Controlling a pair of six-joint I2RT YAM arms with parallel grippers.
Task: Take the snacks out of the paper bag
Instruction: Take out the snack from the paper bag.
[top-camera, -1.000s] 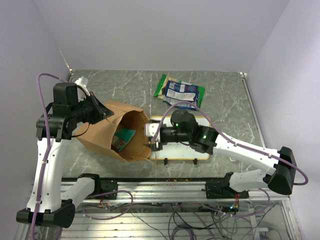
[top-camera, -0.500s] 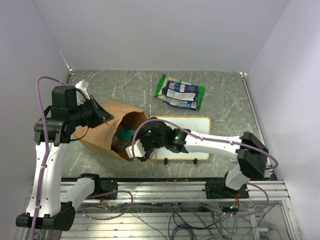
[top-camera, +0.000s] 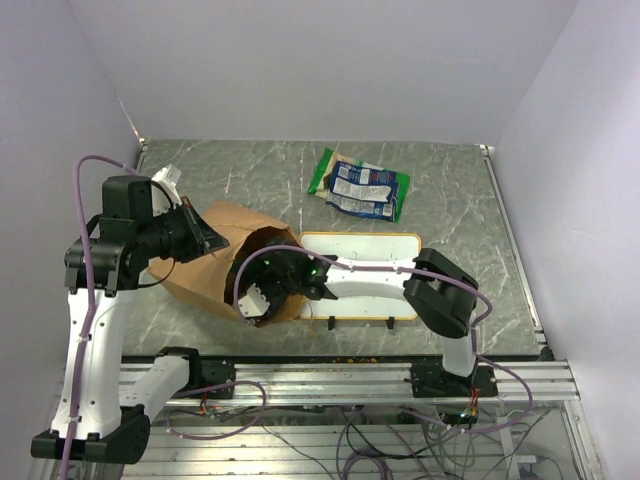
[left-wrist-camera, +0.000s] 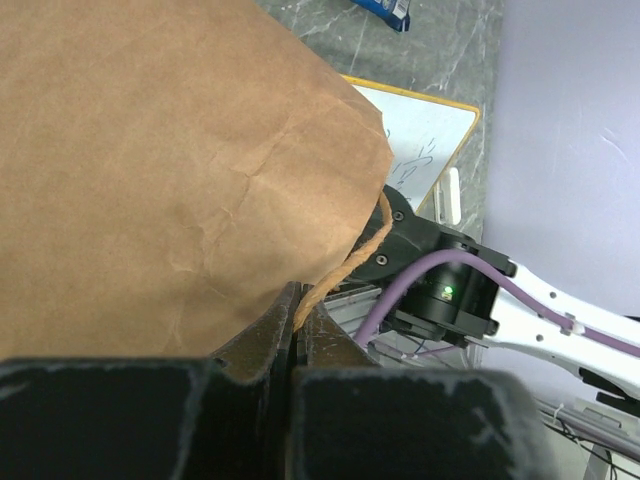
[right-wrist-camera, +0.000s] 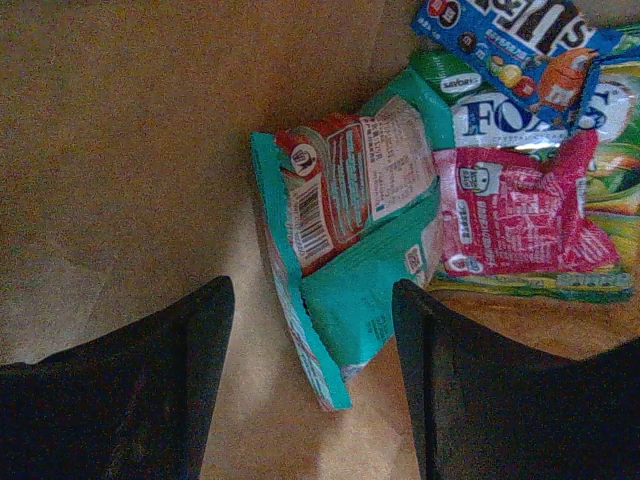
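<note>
We clamp left gripper shut on bag at handle, so bag lies propped, mouth facing right arm. We have right gripper inside mouth, jaws apart, empty. Teal packet just ahead of gap, not yet pinched, likely next pick. More snacks lie deeper in bag. Other packets already out on desk, beyond whiteboard.

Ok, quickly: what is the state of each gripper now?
Left gripper: closed on the string handle of the paper bag.
Right gripper: open inside the bag, near a teal snack packet, holding nothing.
</note>
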